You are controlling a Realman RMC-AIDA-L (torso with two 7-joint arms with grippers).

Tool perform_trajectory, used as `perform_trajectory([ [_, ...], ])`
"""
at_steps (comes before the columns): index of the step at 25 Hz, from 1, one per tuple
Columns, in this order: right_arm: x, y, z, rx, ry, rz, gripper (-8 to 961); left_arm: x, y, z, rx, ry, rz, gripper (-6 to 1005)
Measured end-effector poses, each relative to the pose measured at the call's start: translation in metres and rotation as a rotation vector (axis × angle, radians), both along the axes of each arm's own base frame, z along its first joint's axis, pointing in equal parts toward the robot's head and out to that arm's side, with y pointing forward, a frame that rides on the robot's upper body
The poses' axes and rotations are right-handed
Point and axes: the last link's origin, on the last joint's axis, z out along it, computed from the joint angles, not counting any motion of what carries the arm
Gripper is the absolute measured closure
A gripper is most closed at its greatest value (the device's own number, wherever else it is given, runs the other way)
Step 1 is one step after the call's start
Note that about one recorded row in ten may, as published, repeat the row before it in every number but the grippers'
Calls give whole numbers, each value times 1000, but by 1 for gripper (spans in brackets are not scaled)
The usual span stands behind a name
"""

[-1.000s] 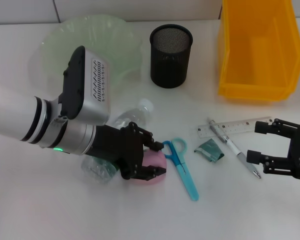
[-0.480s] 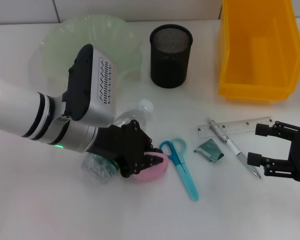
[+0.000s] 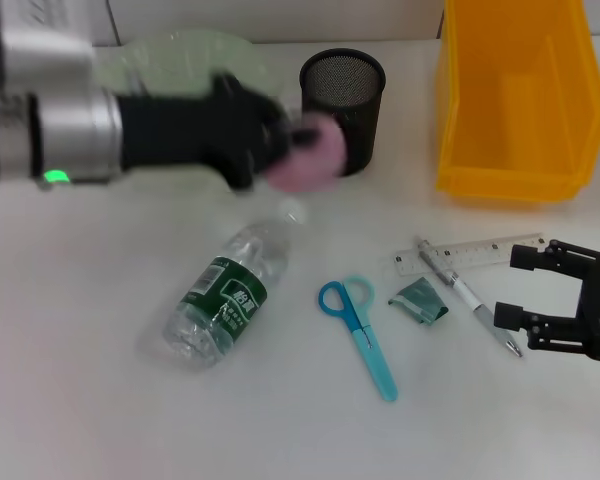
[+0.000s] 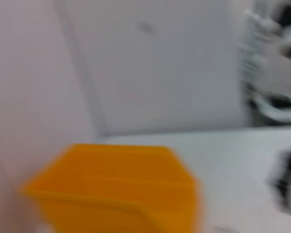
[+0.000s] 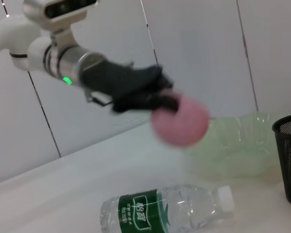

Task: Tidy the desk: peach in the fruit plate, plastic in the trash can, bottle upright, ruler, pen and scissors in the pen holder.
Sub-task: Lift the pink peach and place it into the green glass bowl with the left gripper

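My left gripper (image 3: 285, 150) is shut on the pink peach (image 3: 310, 152), held in the air just left of the black mesh pen holder (image 3: 342, 98) and beside the pale green fruit plate (image 3: 180, 60). The right wrist view also shows the peach (image 5: 180, 120) raised above the table. A clear bottle (image 3: 227, 293) with a green label lies on its side. Blue scissors (image 3: 364, 333), a crumpled green plastic scrap (image 3: 421, 302), a pen (image 3: 470, 298) and a ruler (image 3: 470, 254) lie on the table. My right gripper (image 3: 525, 287) rests open just right of the pen.
A yellow bin (image 3: 515, 95) stands at the back right, also seen in the left wrist view as a blurred yellow bin (image 4: 116, 189). A white wall runs behind the table.
The left gripper closed on the peach beside the bottle and lifted it up and back toward the pen holder and plate. The bottle is now uncovered. The right arm stayed still.
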Motion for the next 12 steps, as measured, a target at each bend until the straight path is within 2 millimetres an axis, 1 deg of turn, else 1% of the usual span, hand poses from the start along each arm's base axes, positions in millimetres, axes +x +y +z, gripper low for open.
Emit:
perform_trajectory([
  [1, 0, 0, 0, -1, 1, 1, 130, -5, 11, 7, 62, -33, 56, 953],
  [4, -1, 1, -1, 0, 2, -1, 131, -23, 37, 16, 202, -86, 206, 952],
  [6, -1, 1, -1, 3, 8, 0, 131, -36, 53, 17, 281, -95, 305, 952],
  [7, -2, 1, -1, 5, 11, 0, 131, -38, 56, 17, 293, -95, 325, 951],
  [8, -2, 2, -1, 5, 13, 1, 131, -46, 62, 15, 318, -92, 373, 951],
  [9, -2, 2, -1, 5, 15, 0, 131, -46, 62, 15, 318, -92, 373, 951],
  [11, -3, 2, 0, 1, 19, -4, 131, -61, 73, 11, 357, -92, 468, 951],
  [12, -3, 2, 0, 0, 20, -6, 131, -64, 74, 10, 361, -96, 485, 951],
])
